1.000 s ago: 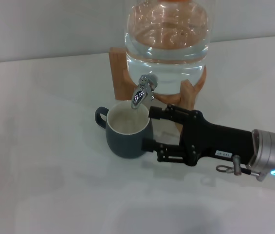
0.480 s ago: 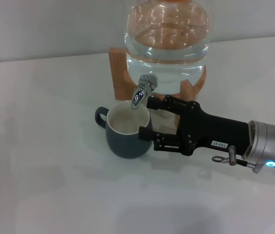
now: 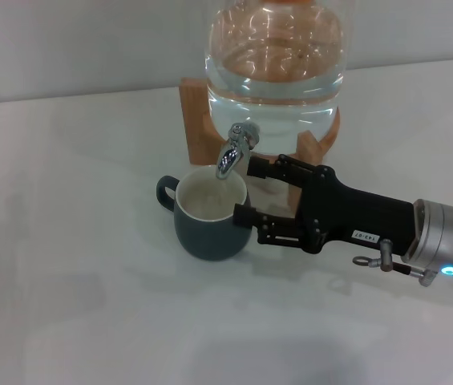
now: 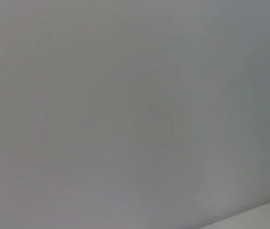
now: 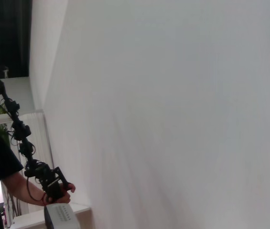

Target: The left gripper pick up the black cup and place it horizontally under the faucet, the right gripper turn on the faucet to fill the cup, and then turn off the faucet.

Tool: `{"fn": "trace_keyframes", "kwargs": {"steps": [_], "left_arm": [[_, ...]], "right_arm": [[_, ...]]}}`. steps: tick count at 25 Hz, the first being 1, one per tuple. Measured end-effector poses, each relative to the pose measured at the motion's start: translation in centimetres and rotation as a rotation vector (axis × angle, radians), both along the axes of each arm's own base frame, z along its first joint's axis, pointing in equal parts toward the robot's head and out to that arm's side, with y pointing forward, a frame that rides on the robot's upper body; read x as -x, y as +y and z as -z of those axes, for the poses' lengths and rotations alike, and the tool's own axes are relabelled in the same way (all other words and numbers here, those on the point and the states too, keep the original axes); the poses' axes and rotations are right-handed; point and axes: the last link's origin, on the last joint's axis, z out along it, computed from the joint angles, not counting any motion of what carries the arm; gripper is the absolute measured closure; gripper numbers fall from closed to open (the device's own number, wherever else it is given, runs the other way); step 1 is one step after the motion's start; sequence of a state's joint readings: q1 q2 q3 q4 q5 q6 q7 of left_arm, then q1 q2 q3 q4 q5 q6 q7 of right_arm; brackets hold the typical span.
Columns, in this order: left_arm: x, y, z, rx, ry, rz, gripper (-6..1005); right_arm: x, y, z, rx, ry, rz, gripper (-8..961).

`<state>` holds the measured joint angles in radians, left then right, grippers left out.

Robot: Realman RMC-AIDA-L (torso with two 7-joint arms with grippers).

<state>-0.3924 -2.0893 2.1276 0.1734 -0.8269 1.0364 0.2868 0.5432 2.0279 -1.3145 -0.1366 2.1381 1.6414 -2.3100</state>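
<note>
Above and beyond my claw stands the clear glass jar (image 3: 276, 60), full of water on its wooden stand (image 3: 198, 120). My right gripper (image 3: 249, 192), jaws spread wide and holding nothing, reaches in over the white table (image 3: 66, 241). Just off my lower finger sits the blue-grey cup (image 3: 207, 216), upright with its cream inside showing and its handle turned away from me. The faucet (image 3: 236, 147) hangs just above and ahead of my upper finger, spout over the cup's far rim. My left gripper is out of sight. The step, as I judge it, is turning the tap on: I should lift to the short lever, clear of the cup, and press it gently. The small white label (image 3: 366, 236) on my body is too fine to read.
</note>
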Motion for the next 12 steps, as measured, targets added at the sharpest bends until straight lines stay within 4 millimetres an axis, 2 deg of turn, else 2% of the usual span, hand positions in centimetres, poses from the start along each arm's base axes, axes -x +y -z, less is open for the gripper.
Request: {"fn": "trace_keyframes", "kwargs": {"steps": [12], "left_arm": [[0.06,-0.05,0.02,0.001,0.000,-0.003,110]], "right_arm": [[-0.26,-0.13,-0.05,-0.006,0.002,0.012,113]]}}
